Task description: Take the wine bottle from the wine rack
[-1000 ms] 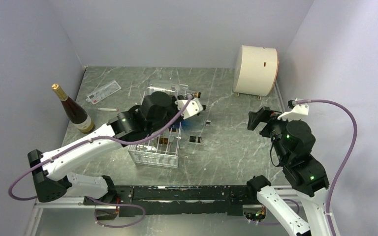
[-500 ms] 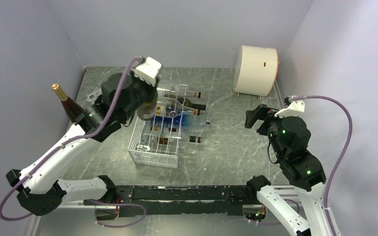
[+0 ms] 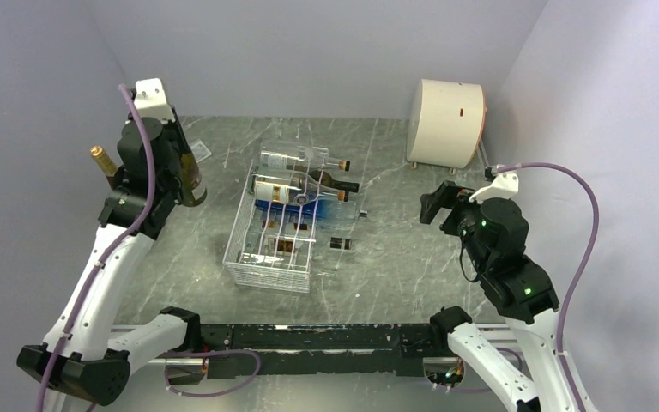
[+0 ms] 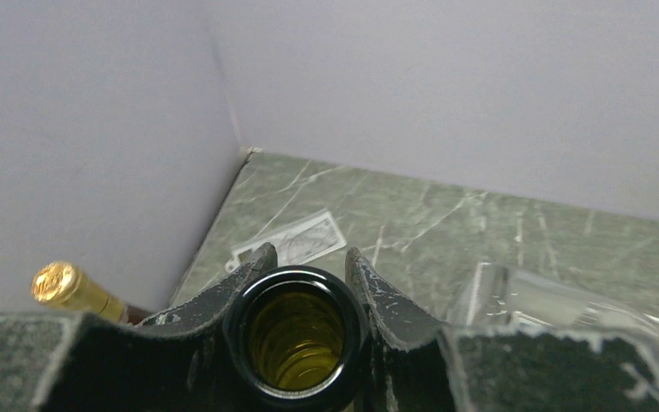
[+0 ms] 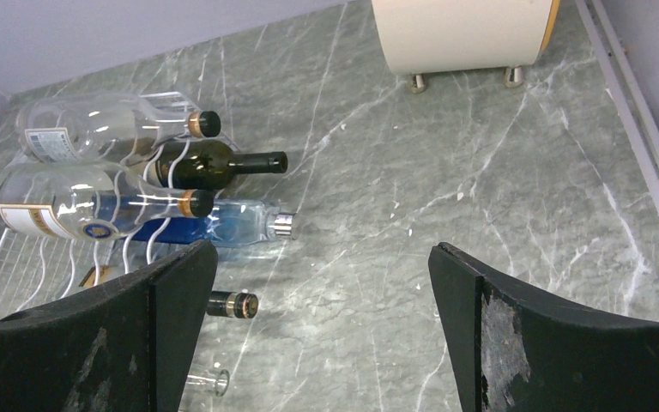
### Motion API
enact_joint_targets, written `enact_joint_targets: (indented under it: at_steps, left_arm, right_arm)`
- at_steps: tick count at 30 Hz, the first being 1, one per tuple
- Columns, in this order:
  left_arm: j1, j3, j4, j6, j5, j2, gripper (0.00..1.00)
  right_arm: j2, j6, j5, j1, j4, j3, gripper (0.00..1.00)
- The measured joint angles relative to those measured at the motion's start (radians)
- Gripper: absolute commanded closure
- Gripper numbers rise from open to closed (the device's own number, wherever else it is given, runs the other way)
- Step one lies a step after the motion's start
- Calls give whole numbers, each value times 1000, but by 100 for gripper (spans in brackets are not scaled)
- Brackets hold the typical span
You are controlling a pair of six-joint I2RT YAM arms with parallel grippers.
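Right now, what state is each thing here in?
Left gripper, shut on the held bottle's neck.
Held bottle, uncorked, away from the rack.
Right gripper, open, empty.
Rack, on the table, bottles lying in its far end.
Gold-topped bottle, upright, foil on top, beside the left wall.

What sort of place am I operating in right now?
Likely a robot test cell, not a home: plain walls box in a marble-look table, with staged props like the wine rack and a cream drum.
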Motion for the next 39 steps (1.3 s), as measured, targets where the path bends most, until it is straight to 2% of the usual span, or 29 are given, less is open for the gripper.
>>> enact_joint_targets:
  at_steps: [5, 8, 23, 39]
  left_arm:
    - [73, -219, 105, -24, 1, -57, 93]
    - [102, -300, 130, -24, -1, -69, 93]
    - [258, -475, 351, -50, 59, -66, 93]
    - [294, -580, 507, -14, 91, -16, 93]
  right_arm:
    - [-5, 3, -1, 0, 5, -24, 0]
    - [-7, 3, -4, 0, 6, -28, 0]
    - [-7, 17, -95, 0, 85, -111, 0]
    - [-5, 21, -136, 0, 121, -152, 0]
